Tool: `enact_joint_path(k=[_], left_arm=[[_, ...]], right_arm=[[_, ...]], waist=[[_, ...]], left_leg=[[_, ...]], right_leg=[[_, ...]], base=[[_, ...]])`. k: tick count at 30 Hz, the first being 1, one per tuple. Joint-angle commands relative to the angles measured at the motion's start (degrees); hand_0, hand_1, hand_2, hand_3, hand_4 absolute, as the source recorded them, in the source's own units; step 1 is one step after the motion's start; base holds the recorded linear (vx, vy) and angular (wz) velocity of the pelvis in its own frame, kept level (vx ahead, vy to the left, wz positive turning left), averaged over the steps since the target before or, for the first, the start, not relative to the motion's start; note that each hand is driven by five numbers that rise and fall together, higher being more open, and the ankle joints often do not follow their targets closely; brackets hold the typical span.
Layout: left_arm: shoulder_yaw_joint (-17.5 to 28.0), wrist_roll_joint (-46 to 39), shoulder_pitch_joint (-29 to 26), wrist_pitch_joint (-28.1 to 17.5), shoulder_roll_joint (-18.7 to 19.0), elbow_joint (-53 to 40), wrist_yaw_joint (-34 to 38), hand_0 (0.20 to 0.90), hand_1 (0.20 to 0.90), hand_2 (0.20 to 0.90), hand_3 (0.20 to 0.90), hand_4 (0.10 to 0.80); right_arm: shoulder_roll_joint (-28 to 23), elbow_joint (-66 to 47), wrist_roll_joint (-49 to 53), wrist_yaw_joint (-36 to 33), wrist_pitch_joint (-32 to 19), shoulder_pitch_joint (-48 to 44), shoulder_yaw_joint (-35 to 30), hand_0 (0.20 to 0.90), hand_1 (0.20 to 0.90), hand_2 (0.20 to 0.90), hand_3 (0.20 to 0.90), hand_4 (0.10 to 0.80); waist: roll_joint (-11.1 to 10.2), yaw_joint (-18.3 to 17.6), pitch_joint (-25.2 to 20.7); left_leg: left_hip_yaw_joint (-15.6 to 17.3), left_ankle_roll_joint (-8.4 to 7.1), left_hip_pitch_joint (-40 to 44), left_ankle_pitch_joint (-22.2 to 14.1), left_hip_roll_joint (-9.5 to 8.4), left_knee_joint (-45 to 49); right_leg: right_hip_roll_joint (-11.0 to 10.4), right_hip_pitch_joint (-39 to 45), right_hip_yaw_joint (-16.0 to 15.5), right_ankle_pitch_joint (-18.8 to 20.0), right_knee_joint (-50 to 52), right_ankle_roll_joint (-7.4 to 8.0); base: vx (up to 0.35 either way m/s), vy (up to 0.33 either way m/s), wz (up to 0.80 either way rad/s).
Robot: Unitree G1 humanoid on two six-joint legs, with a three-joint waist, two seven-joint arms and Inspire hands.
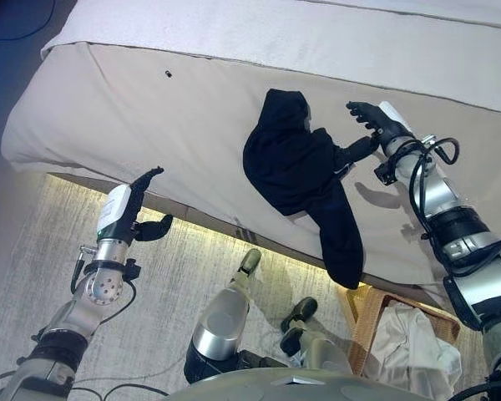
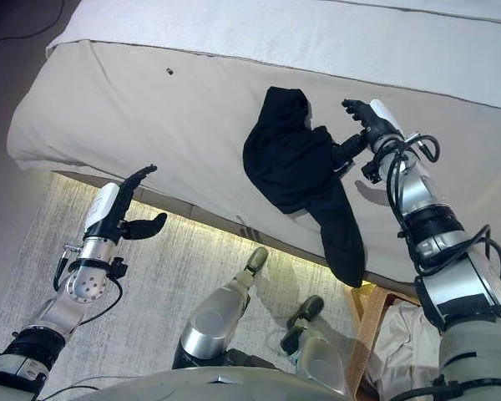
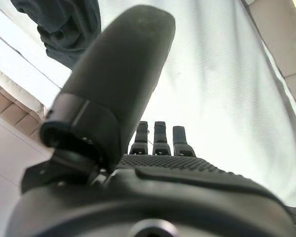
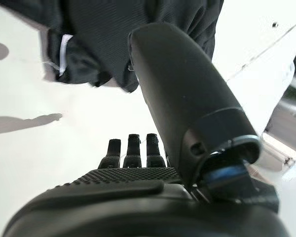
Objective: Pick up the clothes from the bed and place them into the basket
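Observation:
A black garment (image 1: pixel 299 171) lies crumpled on the beige bed (image 1: pixel 175 117), one end hanging over the near edge. It also shows in the right wrist view as dark cloth (image 4: pixel 138 34) just past the thumb. My right hand (image 1: pixel 374 125) hovers over the bed just right of the garment, fingers straight and open, thumb near the cloth's edge. My left hand (image 1: pixel 132 210) stays open off the bed's near side, over the carpet, holding nothing. A wicker basket (image 1: pixel 371 313) with pale cloth in it stands on the floor at the lower right.
A white cover (image 1: pixel 317 33) lies folded across the far part of the bed. A small dark speck (image 1: pixel 168 73) sits on the sheet at the upper left. Light striped carpet (image 1: pixel 175 276) runs along the bed's near side.

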Motion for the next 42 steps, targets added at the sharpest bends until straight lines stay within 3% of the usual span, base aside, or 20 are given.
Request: enact_joint_path(k=[1, 5, 17, 33, 34, 35, 42], left_arm=[[0.5, -2.0, -1.7, -4.1, 4.5, -6.4, 2.4, 0.900, 0.900, 0.900, 0.900, 0.800], [-0.4, -2.4, -2.6, -3.7, 3.9, -7.6, 3.4, 0.900, 0.900, 0.900, 0.900, 0.800], [-2.5, -2.0, -1.0, -6.2, 2.4, -12.9, 8.0, 0.900, 0.900, 0.900, 0.900, 0.800], [-3.9, -1.5, -0.1, -7.8, 2.8, -17.6, 11.3, 0.900, 0.900, 0.900, 0.900, 0.800], [-3.9, -1.6, -0.2, -7.8, 2.8, -17.7, 11.3, 0.900, 0.900, 0.900, 0.900, 0.800], [-3.8, -1.5, -0.1, -7.9, 2.8, -17.6, 11.4, 0.900, 0.900, 0.900, 0.900, 0.800], [-3.6, -1.5, -0.5, -8.0, 2.8, -16.9, 11.2, 0.900, 0.900, 0.900, 0.900, 0.800]], right_arm=[[-2.9, -1.2, -2.5, -2.1, -1.0, -9.8, 4.5, 0.900, 0.900, 0.900, 0.900, 0.800], [-1.8, 1.7, -1.0, -2.3, 0.0, -12.2, 5.0, 0.900, 0.900, 0.900, 0.900, 0.800], [-1.1, 7.1, -2.4, -2.8, 2.6, -15.9, 6.0, 0.900, 0.900, 0.900, 0.900, 0.800], [0.6, 13.3, -3.6, -3.9, 3.9, -18.9, 8.5, 0.900, 0.900, 0.900, 0.900, 0.800], [0.7, 13.3, -3.4, -4.1, 3.7, -19.1, 8.6, 0.651, 0.651, 0.651, 0.609, 0.509], [0.7, 13.2, -3.2, -4.1, 3.3, -19.2, 8.5, 0.300, 0.300, 0.300, 0.200, 0.100], [1.0, 12.2, -3.2, -4.1, 0.2, -18.4, 7.9, 0.300, 0.300, 0.300, 0.200, 0.100]], waist=[[-0.5, 1.3, -0.5], [-0.1, 2.0, 1.7], [5.2, 4.3, 3.3], [7.8, 5.8, 3.3], [7.8, 5.9, 3.3], [7.8, 5.8, 3.3], [6.7, 4.6, 3.3]], left_leg=[[4.5, 2.69, -4.1, -6.5, -0.75, 7.6], [4.4, 2.73, -5.9, -7.7, -1.15, 9.8], [4.8, 3.85, -17.9, -5.5, -2.61, 13.8], [5.9, 4.85, -30.8, -4.3, -2.93, 17.8], [5.8, 4.83, -30.9, -4.1, -2.92, 17.6], [5.8, 4.77, -31.0, -4.0, -2.85, 17.4], [6.0, 4.27, -28.9, -4.2, -1.91, 16.1]], right_leg=[[-1.4, -8.2, 2.5, -7.7, 18.8, -4.85], [-2.5, -10.4, 2.7, -10.1, 22.9, -4.76], [-7.1, -24.8, 0.6, -13.1, 37.1, -4.65], [-7.7, -38.4, 0.7, -14.5, 45.2, -5.31], [-7.7, -38.6, 0.7, -14.5, 45.2, -5.27], [-7.6, -38.8, 0.7, -14.4, 45.1, -5.18], [-6.8, -37.4, 1.1, -12.9, 42.5, -4.43]], base=[[-0.016, 0.010, 0.19], [0.030, -0.017, 0.16], [-0.006, 0.063, 0.11], [-0.008, -0.012, 0.03], [-0.011, -0.042, 0.02], [-0.007, -0.040, 0.02], [-0.007, -0.018, 0.01]])
